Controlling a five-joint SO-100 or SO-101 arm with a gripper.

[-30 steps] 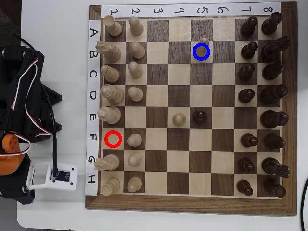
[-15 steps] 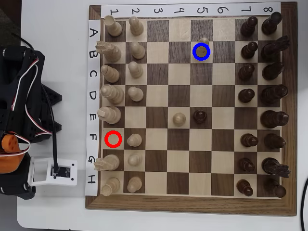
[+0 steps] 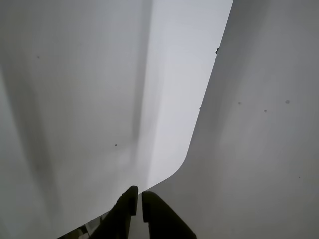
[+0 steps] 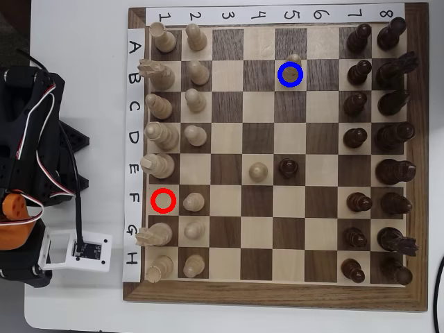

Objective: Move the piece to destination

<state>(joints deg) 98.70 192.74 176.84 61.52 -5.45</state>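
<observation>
Down at the bottom edge of the wrist view, my end effector (image 3: 138, 201) shows two dark fingers pressed almost together with only a thin slit between them, pinching nothing, over the plain white bench (image 3: 259, 149) near its rounded corner. From overhead, my arm (image 4: 28, 159) sits folded at the left of the bench, off the chessboard (image 4: 274, 295), with the white camera mount (image 4: 76, 251) just beside the board's lower-left corner by the row labels. The piece (image 4: 293, 69) stands well apart from me, far across the board in the upper middle, on the square marked by the blue ring (image 4: 291, 75). The red ring (image 4: 163, 200) circles a bare light square on the near column, closer to me.
</observation>
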